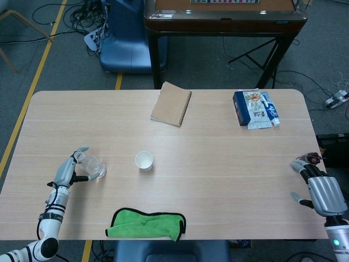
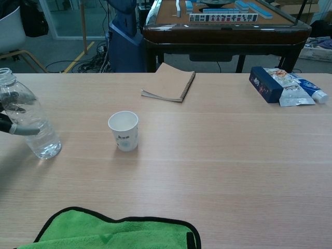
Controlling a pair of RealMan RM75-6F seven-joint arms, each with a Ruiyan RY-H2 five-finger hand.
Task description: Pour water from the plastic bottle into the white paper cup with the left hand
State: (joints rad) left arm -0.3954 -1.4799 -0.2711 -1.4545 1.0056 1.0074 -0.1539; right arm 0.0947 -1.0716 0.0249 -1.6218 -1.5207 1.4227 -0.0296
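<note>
The clear plastic bottle [image 1: 90, 164] [image 2: 30, 118] stands upright on the table's left side with a little water at its bottom and no cap on its neck. My left hand [image 1: 67, 172] [image 2: 15, 128] is open around it from the left: the thumb lies across the front and the fingers show through the plastic behind. The white paper cup [image 1: 144, 160] [image 2: 123, 130] stands upright and empty to the right of the bottle, apart from it. My right hand [image 1: 320, 189] hovers at the table's right edge, fingers apart, holding nothing; the chest view does not show it.
A green cloth [image 1: 146, 224] [image 2: 111, 234] lies at the near edge in front of the cup. A brown spiral notebook [image 1: 171, 103] [image 2: 169, 83] lies at the back middle. A dark box with snack packs [image 1: 254, 108] [image 2: 282, 85] sits at the back right.
</note>
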